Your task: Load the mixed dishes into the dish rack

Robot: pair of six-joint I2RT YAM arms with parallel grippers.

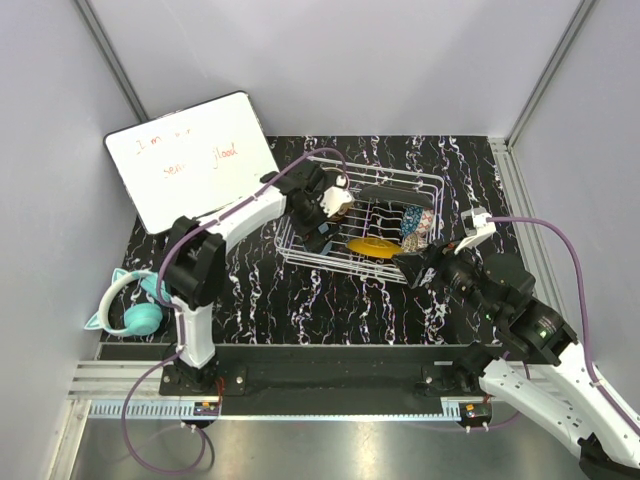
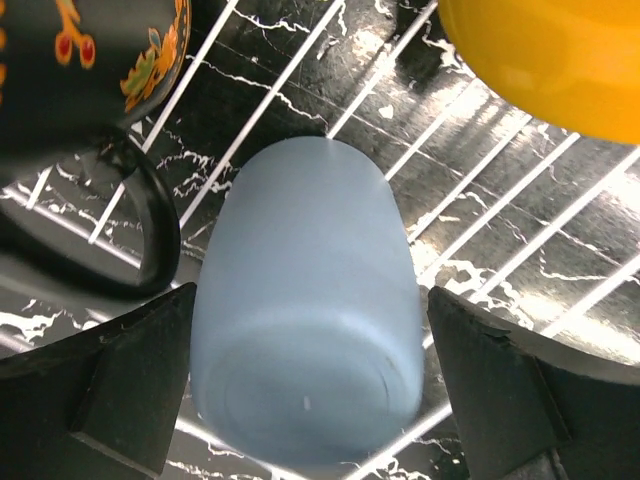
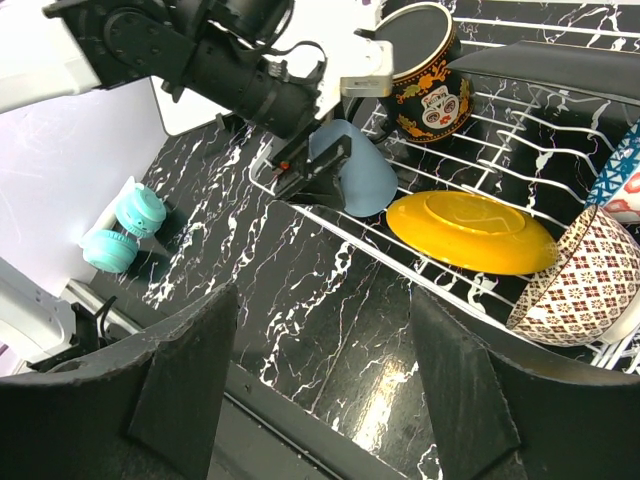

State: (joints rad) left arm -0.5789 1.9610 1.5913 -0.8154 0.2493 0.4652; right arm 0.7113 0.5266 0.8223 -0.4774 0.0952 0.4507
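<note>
The pale blue cup (image 2: 305,340) stands upside down on the wires of the dish rack (image 1: 330,262), at its front left. My left gripper (image 2: 310,310) is open around it, with a gap showing at the right finger (image 2: 500,390). Beside the cup are the black-orange mug (image 2: 80,60) and a yellow plate (image 3: 470,232). A patterned bowl (image 3: 575,280) and a blue patterned dish (image 3: 620,175) stand at the rack's right end. My right gripper (image 3: 322,310) is open over the bare table in front of the rack, with nothing between its fingers.
Teal headphones (image 1: 135,305) lie at the table's left edge. A white writing board (image 1: 190,160) leans at the back left. The left arm (image 1: 240,215) reaches across the table into the rack. Grey walls close in both sides.
</note>
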